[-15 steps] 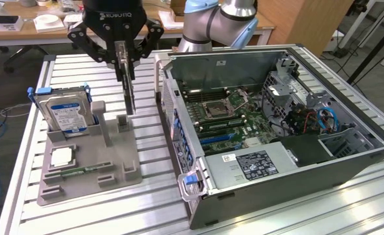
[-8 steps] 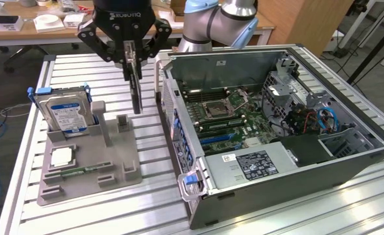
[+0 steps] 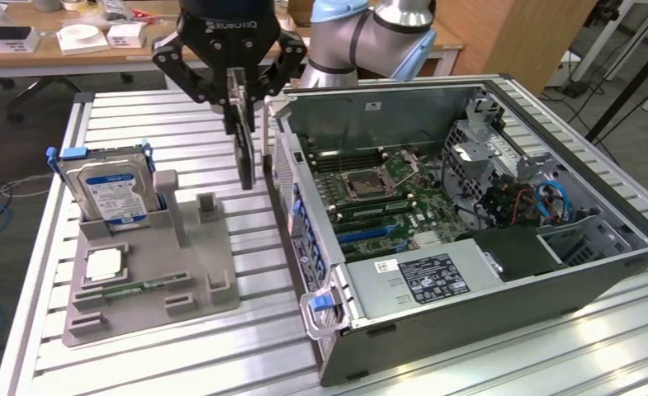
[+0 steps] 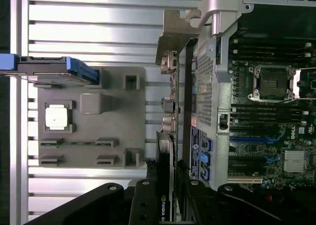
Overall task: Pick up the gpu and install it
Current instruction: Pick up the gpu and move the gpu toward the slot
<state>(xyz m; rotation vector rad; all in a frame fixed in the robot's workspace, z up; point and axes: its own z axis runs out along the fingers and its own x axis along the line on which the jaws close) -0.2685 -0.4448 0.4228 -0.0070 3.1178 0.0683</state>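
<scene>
The gpu (image 3: 243, 136) is a thin, flat black card. I judge it light and stiff but easy to damage: the board can crack if bent, the parts on its faces dislike pressure, and the contact edge should stay untouched. Its smooth faces could slip or pivot in a narrow pinch, and the silver bracket (image 4: 175, 37) at the end away from me probably adds a little weight that could make it swing. The sound place to hold it, as I see it, is across the two flat faces near one end, clear of the contacts and the bracket. That is about where my fingers (image 3: 267, 82) sit: drawn in to a narrow gap and clamped on the card's upper end, one on each face. The card hangs edge-on and upright below them, clear of the tabletop (image 3: 169, 115). It hangs over the strip between the grey holder (image 3: 191, 272) and the open computer case (image 3: 379, 111), nearer the tabletop edge where my arm's base stands than the opposite edge. It runs just beside the case's outer wall, though I cannot tell whether it brushes it. The motherboard (image 3: 373, 186) lies exposed inside the case, and the hard drive (image 3: 109, 194) stands in the holder, well apart from the card.
</scene>
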